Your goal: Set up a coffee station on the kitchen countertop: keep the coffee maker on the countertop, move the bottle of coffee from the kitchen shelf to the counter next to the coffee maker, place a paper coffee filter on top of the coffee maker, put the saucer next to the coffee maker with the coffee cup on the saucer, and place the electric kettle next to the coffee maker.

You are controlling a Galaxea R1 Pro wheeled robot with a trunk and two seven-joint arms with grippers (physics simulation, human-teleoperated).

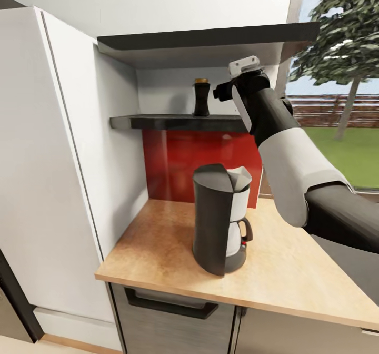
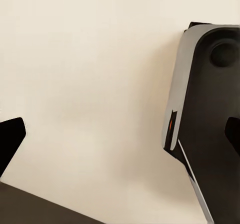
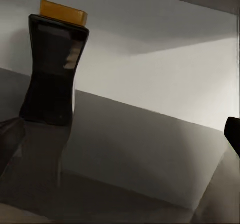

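The bottle of coffee (image 1: 201, 97), dark brown with a yellow-orange cap, stands upright on the thin dark kitchen shelf (image 1: 168, 122). My raised right gripper (image 1: 221, 91) hovers just right of it at the same height, apart from it. In the right wrist view the bottle (image 3: 52, 69) stands off to one side on the shelf (image 3: 140, 149), and the gripper (image 3: 120, 134) is open and holds nothing. The coffee maker (image 1: 220, 218) stands on the kitchen countertop (image 1: 158, 254) below; whether the white piece at its top is the paper coffee filter I cannot tell. Saucer, coffee cup and electric kettle are out of view. My left gripper (image 2: 120, 136) is open.
A thicker dark slab shelf (image 1: 210, 40) hangs close above my right wrist. A white tall cabinet (image 1: 58, 159) bounds the counter on the left, with a red backsplash (image 1: 184, 159) behind. The left wrist view looks at a beige surface and a grey-and-black body (image 2: 205, 114).
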